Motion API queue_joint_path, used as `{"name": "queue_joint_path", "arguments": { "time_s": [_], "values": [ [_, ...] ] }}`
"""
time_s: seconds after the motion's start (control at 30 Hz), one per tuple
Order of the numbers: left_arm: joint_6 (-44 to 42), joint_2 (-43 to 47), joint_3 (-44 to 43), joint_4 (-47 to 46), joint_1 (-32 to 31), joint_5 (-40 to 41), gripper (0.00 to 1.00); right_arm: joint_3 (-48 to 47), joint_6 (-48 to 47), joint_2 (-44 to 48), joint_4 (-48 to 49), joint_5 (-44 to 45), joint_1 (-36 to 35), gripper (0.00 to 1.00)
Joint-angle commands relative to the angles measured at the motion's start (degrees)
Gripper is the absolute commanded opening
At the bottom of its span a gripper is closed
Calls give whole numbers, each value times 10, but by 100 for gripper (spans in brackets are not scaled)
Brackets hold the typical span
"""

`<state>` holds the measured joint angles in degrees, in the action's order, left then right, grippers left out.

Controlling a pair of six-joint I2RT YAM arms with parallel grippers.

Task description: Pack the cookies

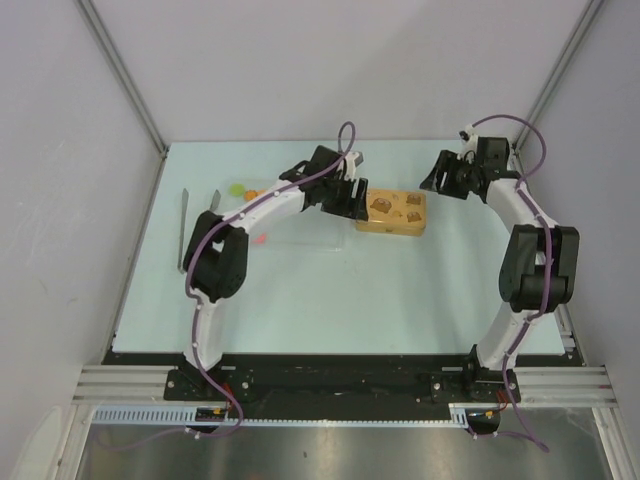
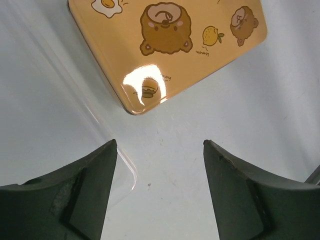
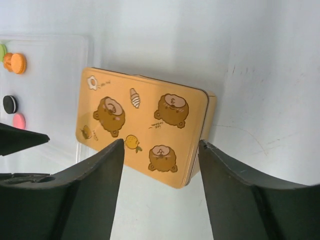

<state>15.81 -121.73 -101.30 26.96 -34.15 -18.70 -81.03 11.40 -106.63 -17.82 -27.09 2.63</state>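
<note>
From where I stand, the cookies (image 3: 17, 63) lie loose on the clear tray (image 3: 55, 65), at nine o'clock of the closed bear-print tin (image 3: 145, 130) on the table (image 3: 260, 75). They look light, stiff and thin (probably crumbly at the rim, I'd guess), so a gentle edge-to-edge pinch across one disc seems wisest. The left end effector (image 2: 160, 145) hangs spread wide and empty by the tin's corner. The right end effector (image 3: 161, 145) gapes too, holding nothing, aimed at the tin.

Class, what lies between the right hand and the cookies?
The tin and the left hand, in the top view, with the right hand and cookies on either side.
</note>
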Motion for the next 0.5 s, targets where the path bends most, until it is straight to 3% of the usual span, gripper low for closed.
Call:
{"name": "queue_joint_path", "arguments": {
  "time_s": [0.0,0.07,0.2,0.23,0.27,0.47],
  "values": [
    [-39,90,22,-40,2,42,75,-18,-32,82,-5,28,1,70],
    [-47,110,37,-46,10,52,75,-14,-44,101,-9,50,1,76],
    [-68,173,71,-66,32,85,79,-5,-69,164,-16,109,2,80],
    [-71,185,89,-69,38,92,81,-3,-74,176,-15,120,2,85],
    [-72,197,100,-82,53,98,86,0,-80,187,-15,128,2,99],
    [-103,294,174,-116,130,121,96,6,-113,247,-26,208,-1,100]
  ]
}}
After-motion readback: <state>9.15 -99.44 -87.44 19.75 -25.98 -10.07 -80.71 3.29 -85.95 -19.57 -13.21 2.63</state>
